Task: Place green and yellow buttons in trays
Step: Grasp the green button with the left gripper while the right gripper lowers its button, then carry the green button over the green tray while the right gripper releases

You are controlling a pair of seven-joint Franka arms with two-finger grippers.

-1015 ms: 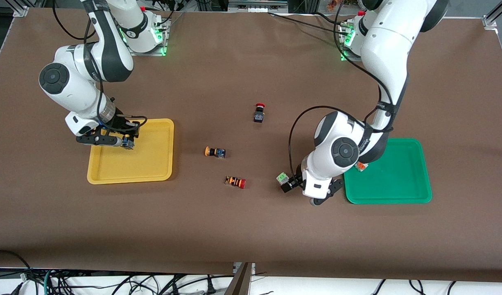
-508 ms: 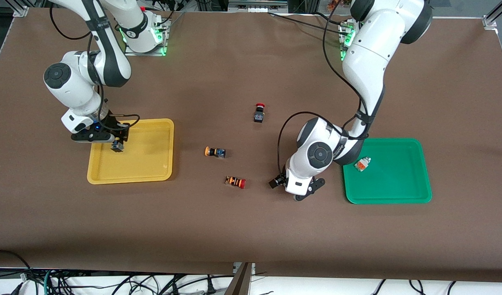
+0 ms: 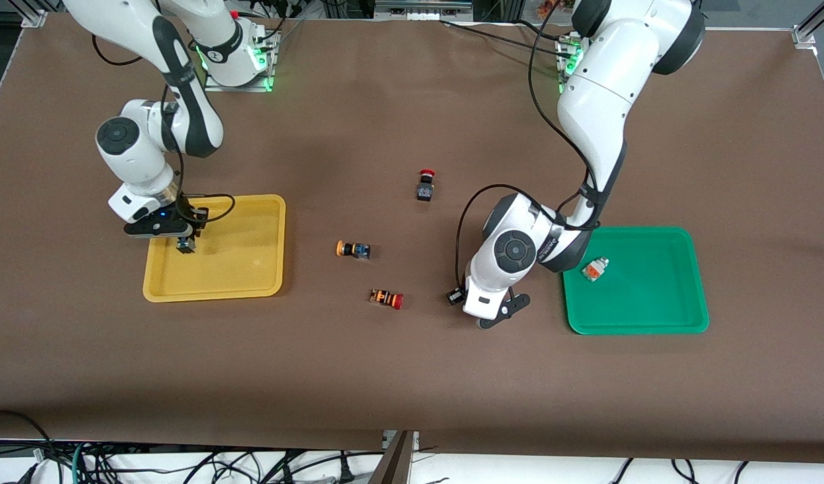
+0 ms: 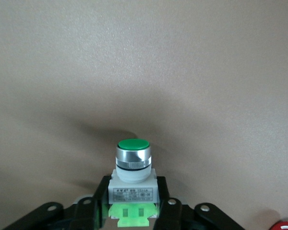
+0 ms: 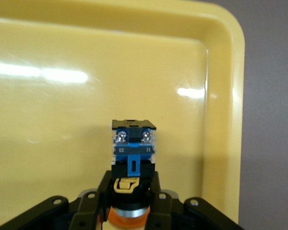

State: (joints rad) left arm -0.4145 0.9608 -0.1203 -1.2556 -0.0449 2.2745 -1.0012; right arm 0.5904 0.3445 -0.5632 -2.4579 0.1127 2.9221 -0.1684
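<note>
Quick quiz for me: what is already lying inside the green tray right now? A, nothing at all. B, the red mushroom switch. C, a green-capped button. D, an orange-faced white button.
D: an orange-faced white button lies in the green tray, while the green-capped button is gripped by the left gripper over the bare table.

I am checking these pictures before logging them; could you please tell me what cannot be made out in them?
- Front view: the green button held by the left gripper is hidden under the arm's wrist.
- Front view: the cap of the button in the right gripper, over the yellow tray, is too small to read.
- Left wrist view: a red thing is cut off at the picture's edge.
</note>
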